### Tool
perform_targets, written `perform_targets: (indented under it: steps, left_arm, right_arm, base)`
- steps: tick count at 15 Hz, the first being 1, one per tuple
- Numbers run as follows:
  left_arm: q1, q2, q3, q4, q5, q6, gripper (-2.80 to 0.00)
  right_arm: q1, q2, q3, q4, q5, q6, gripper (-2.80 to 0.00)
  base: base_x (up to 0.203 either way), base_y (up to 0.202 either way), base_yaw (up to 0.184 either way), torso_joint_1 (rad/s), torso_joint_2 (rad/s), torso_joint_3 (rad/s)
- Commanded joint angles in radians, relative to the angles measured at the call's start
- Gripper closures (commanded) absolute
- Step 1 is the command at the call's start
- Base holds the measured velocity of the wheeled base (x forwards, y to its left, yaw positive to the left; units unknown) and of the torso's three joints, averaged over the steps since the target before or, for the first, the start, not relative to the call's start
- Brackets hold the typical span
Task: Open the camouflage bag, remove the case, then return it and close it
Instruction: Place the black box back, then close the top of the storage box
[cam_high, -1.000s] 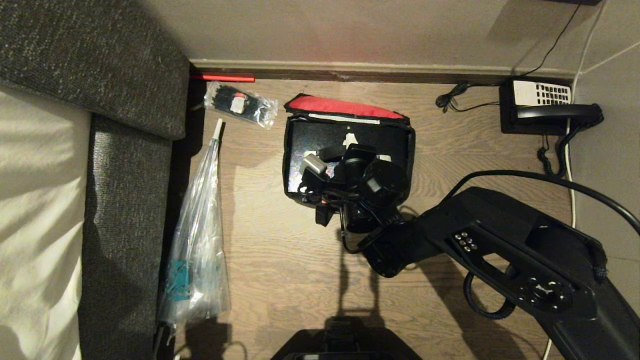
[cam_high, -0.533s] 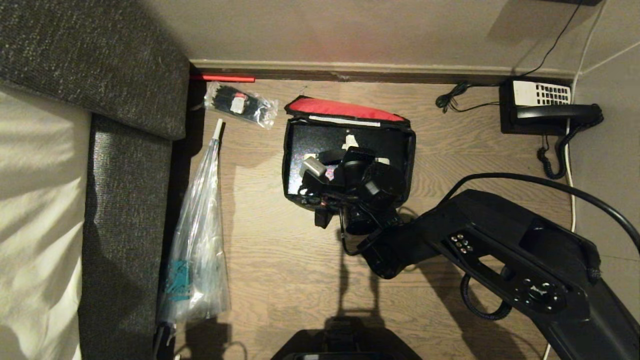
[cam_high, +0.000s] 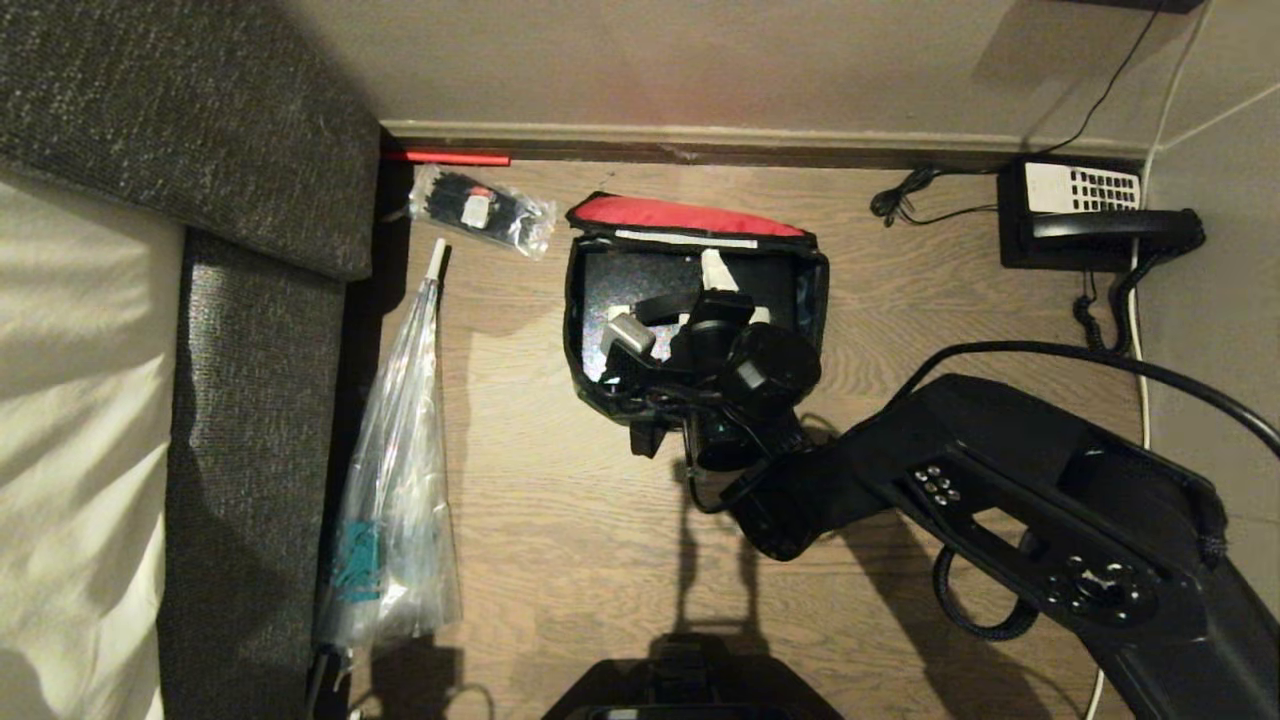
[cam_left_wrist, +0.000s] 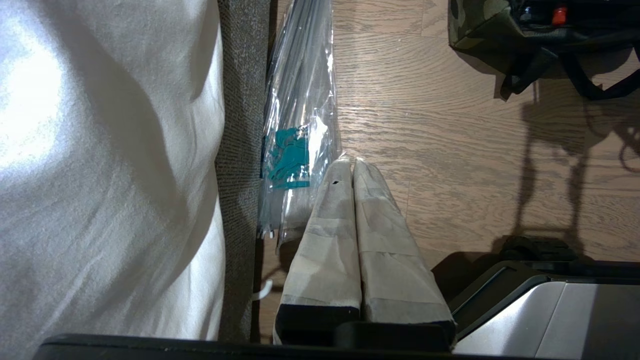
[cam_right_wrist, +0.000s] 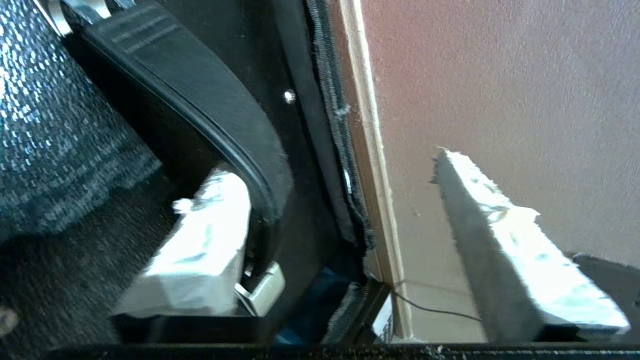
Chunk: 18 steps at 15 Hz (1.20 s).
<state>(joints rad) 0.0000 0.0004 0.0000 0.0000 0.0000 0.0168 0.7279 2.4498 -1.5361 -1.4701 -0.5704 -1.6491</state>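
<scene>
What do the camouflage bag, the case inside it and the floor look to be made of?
Camouflage bag: soft woven fabric, matte; its wall sags and creases.
Case: looks like a rigid black shell with a slight sheen, judging by its flat face and speckled glints; plastic or coated board, unclear.
Floor: wood or wood-look planks, with visible grain and a low sheen.

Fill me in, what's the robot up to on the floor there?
The right gripper is down inside the open camouflage bag on the wooden floor, jaws apart over the black case, whose strap handle lies beside one finger. The case sits in the bag. The left gripper is shut, parked low beside the sofa.
</scene>
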Motion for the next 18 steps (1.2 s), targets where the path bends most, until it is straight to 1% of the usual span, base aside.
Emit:
perform_targets:
  steps: [1,5,9,10,11,12,13,14,15,16,18]
  left_arm:
    - [0.000,0.000,0.000,0.000,0.000,0.000,0.00]
    - [0.000,0.000,0.000,0.000,0.000,0.000,0.00]
    - [0.000,0.000,0.000,0.000,0.000,0.000,0.00]
    - [0.000,0.000,0.000,0.000,0.000,0.000,0.00]
    - [0.000,0.000,0.000,0.000,0.000,0.000,0.00]
    - [0.000,0.000,0.000,0.000,0.000,0.000,0.00]
    - [0.000,0.000,0.000,0.000,0.000,0.000,0.00]
    - [0.000,0.000,0.000,0.000,0.000,0.000,0.00]
    - [0.000,0.000,0.000,0.000,0.000,0.000,0.00]
    - [0.000,0.000,0.000,0.000,0.000,0.000,0.00]
    - [0.000,0.000,0.000,0.000,0.000,0.000,0.00]
  right_arm:
    - [0.002,-0.068,0.055,-0.005,-0.005,-0.010,-2.80]
    - [0.029,-0.241,0.249,-0.003,-0.010,0.018,-2.80]
    - [0.038,-0.425,0.414,0.001,-0.056,0.041,-2.80]
    - [0.038,-0.475,0.437,0.008,-0.074,0.049,0.00]
    - [0.038,-0.523,0.459,0.018,-0.095,0.054,0.00]
    - [0.036,-0.571,0.489,0.026,-0.136,0.064,0.00]
    - [0.032,-0.617,0.523,0.032,-0.217,0.093,0.00]
    - [0.024,-0.652,0.552,0.040,-0.305,0.147,0.00]
    - [0.013,-0.681,0.594,0.055,-0.372,0.228,0.00]
    - [0.003,-0.711,0.628,0.089,-0.417,0.305,0.00]
    - [-0.008,-0.767,0.724,0.189,-0.448,0.444,0.00]
  base:
    - [0.000,0.000,0.000,0.000,0.00,0.000]
    - [0.000,0.000,0.000,0.000,0.00,0.000]
    - [0.000,0.000,0.000,0.000,0.00,0.000]
    - [0.000,0.000,0.000,0.000,0.00,0.000]
    - [0.000,0.000,0.000,0.000,0.00,0.000]
    - [0.000,0.000,0.000,0.000,0.00,0.000]
    - [0.000,0.000,0.000,0.000,0.00,0.000]
    - [0.000,0.000,0.000,0.000,0.00,0.000]
    - [0.000,0.000,0.000,0.000,0.00,0.000]
    - [0.000,0.000,0.000,0.000,0.00,0.000]
    - [0.000,0.000,0.000,0.000,0.00,0.000]
